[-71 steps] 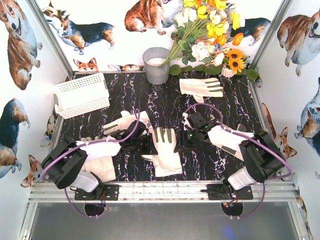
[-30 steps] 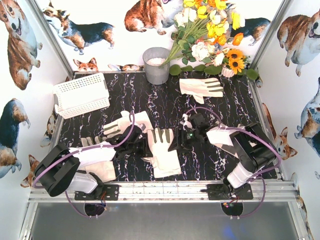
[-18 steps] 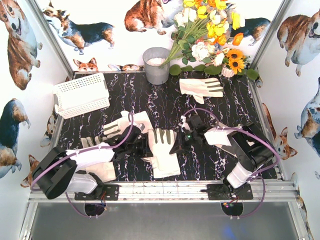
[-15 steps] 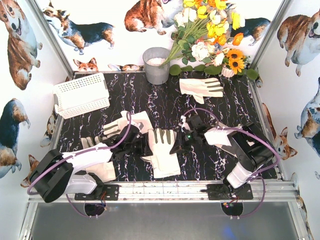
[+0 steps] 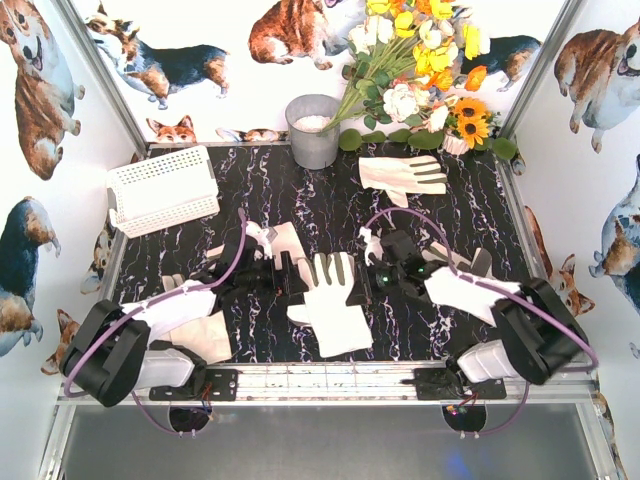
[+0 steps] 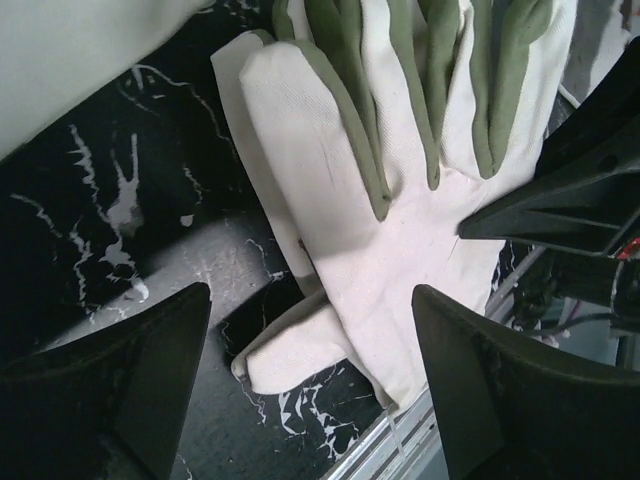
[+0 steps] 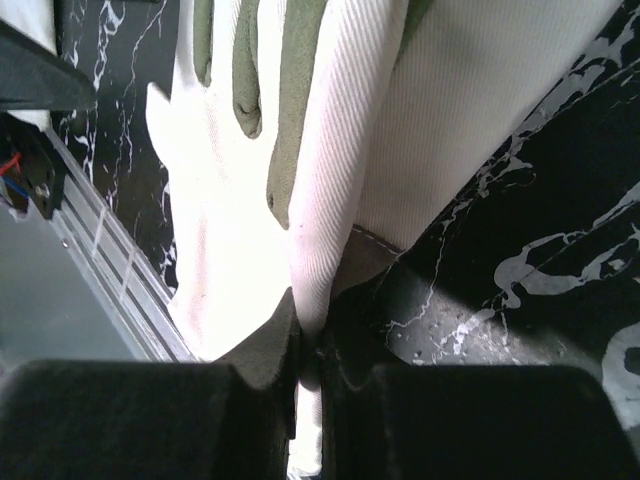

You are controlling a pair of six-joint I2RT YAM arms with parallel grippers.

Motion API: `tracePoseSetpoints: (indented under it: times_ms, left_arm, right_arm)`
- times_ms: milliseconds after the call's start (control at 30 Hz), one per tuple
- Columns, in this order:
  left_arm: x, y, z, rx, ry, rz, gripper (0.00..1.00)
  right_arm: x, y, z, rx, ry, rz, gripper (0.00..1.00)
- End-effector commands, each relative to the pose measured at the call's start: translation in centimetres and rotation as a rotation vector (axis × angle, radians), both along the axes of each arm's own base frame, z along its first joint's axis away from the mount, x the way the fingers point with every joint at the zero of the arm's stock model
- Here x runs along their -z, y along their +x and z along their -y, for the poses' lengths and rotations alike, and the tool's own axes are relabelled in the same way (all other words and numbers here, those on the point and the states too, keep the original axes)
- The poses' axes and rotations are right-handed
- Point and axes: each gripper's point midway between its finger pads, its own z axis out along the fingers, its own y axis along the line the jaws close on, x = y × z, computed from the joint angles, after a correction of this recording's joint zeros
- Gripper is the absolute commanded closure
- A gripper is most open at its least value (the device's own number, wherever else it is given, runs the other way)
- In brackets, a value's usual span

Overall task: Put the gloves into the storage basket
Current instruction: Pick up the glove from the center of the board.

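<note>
Pinching the middle glove (image 5: 335, 305) by one edge fold, right tool (image 7: 308, 360); left tool (image 6: 312, 350) spread over its thumb side. Glove on the surface (image 5: 330, 205) near centre, storage basket (image 5: 160, 190) well apart (far left). Risk: thin bite slips mid-carry, glove drops short.

Matt, finely ribbed cream cloth glove (image 6: 400, 250) — glossy black tabletop (image 6: 100, 200), marble-veined

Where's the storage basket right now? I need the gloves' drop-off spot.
Top view: the storage basket sits far left on the table, left of the grey bucket.
</note>
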Motion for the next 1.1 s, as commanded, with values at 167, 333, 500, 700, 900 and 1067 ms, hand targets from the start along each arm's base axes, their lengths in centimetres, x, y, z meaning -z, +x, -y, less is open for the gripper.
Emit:
tracePoseSetpoints:
  times_ms: [167, 333, 500, 700, 900, 1067]
  left_arm:
    - [-2.3, -0.1, 2.0, 0.146, -0.169, 0.152, 0.11]
    - [-4.3, -1.3, 3.1, 0.201, -0.312, 0.198, 0.07]
    - [-6.9, -2.2, 3.7, 0.268, -0.403, 0.271, 0.07]
    - [-8.9, -4.0, 4.1, 0.346, -0.467, 0.287, 0.08]
    - [-10.8, -5.4, 4.6, 0.371, -0.537, 0.293, 0.23]
    - [-12.1, -6.2, 5.1, 0.4, -0.586, 0.287, 0.25]
  right_arm:
    - [-5.7, 0.1, -0.7, -0.154, 0.133, 0.334, 1.0]
    - [-7.8, -0.8, -1.4, -0.189, 0.229, 0.371, 1.0]
    - [-9.5, -1.5, -2.2, -0.23, 0.306, 0.355, 1.0]
    - [-12.9, -1.5, -2.5, -0.239, 0.387, 0.402, 1.0]
    - [-15.7, -1.8, -2.6, -0.252, 0.504, 0.401, 1.0]
    - [-17.1, -2.5, -2.5, -0.306, 0.55, 0.396, 1.0]
